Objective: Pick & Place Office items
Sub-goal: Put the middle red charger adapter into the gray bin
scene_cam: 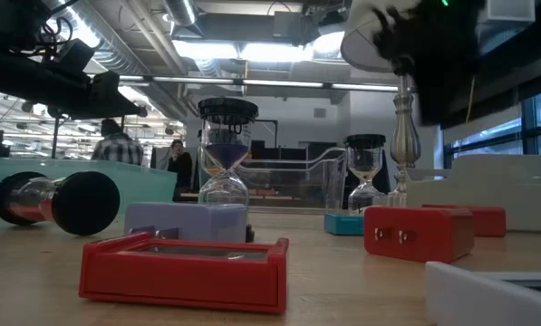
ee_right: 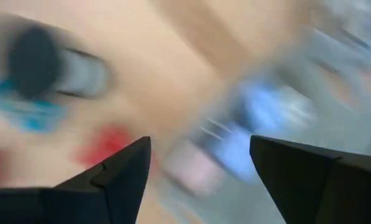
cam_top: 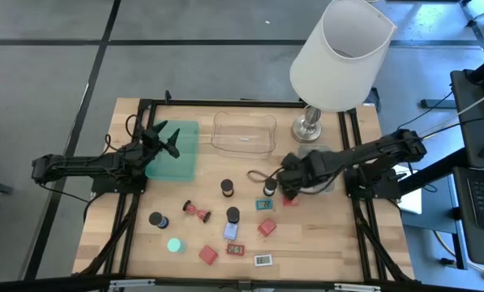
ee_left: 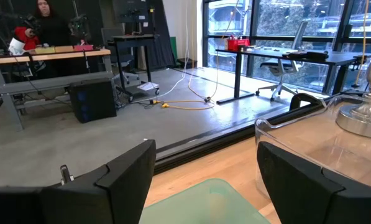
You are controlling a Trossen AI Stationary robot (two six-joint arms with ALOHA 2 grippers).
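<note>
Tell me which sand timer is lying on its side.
The red-sand timer left of centre lies toppled; the other timers, like the one at, stand upright showing round black tops.

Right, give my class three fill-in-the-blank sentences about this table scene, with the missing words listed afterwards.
1. The left gripper hovers, fingers open, over the ____ tray.
2. The clear tray lies between the green tray and the ____.
3. The right gripper is well above the table, fingers ____, beside a red block.

Missing words: green; lamp; open
</note>
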